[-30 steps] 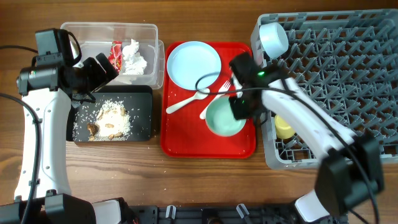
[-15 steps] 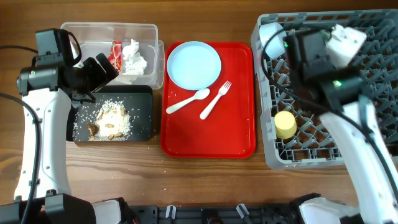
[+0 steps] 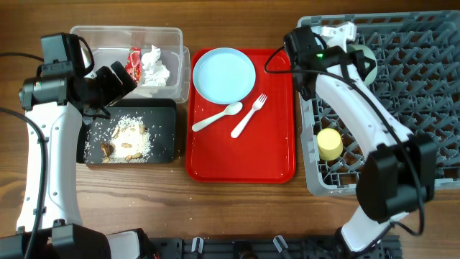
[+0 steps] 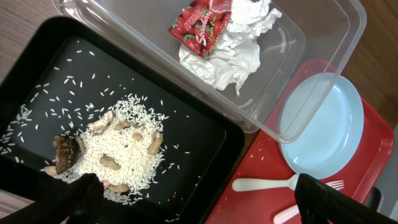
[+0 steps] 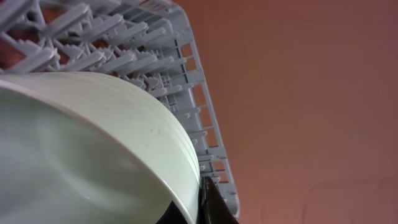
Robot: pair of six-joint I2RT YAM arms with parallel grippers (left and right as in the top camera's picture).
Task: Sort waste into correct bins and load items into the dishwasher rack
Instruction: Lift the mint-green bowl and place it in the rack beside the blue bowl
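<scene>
At the upper left of the overhead view sits one clear tub (image 3: 79, 36) holding one red wrapper (image 3: 134, 61) and one crumpled tissue (image 3: 155, 66). Just below it, one black tray (image 3: 164, 137) carries one heap of food scraps (image 3: 128, 138). At centre, one red serving tray (image 3: 244, 162) bears one light-blue plate (image 3: 223, 75), one spoon (image 3: 217, 116) and one fork (image 3: 248, 116). Filling the right side, one dishwasher rack (image 3: 417, 108) holds one yellow cup (image 3: 329, 144) near its lower left.

The left arm rises along the left edge and bends rightward. The left gripper (image 3: 118, 79) is spread wide and empty above the seam between tub and black tray. The right arm reaches from the lower right to the rack's upper-left corner, where the right gripper (image 3: 352, 47) pinches the rim of one pale mint bowl (image 3: 365, 61) over the pegs.
</scene>
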